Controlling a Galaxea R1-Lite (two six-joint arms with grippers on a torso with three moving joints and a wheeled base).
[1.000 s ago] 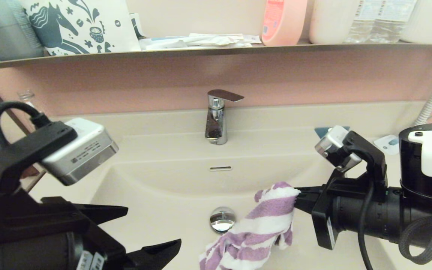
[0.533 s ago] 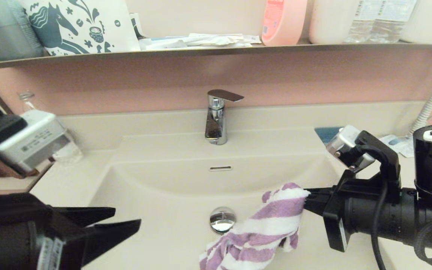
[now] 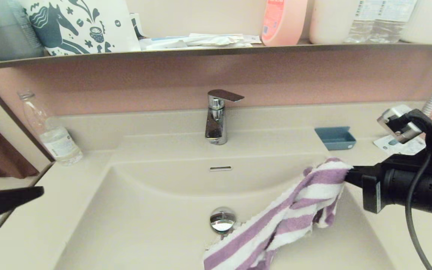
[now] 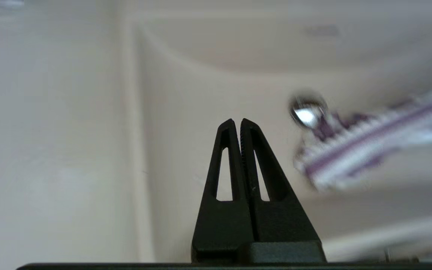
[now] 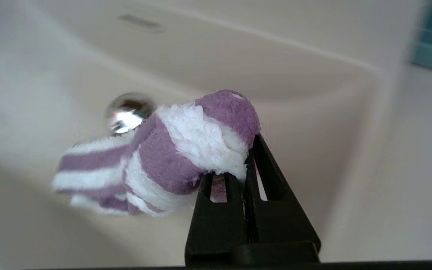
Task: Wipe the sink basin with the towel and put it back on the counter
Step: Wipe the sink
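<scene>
While clamped in the right hand (image 3: 347, 175), the towel (image 3: 294, 213) trails into the sink basin (image 3: 144, 210).

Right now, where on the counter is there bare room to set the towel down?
Bare counter runs between the bottle and the basin. At right it is crowded: blue tray and a packet sit behind the right gripper, which grips the towel; only the strip below that arm shows free. Left gripper is at the left edge.

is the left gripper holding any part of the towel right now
No. In the left wrist view the left gripper is shut on nothing, apart from the towel; the right gripper alone grips it above the sink basin.
</scene>
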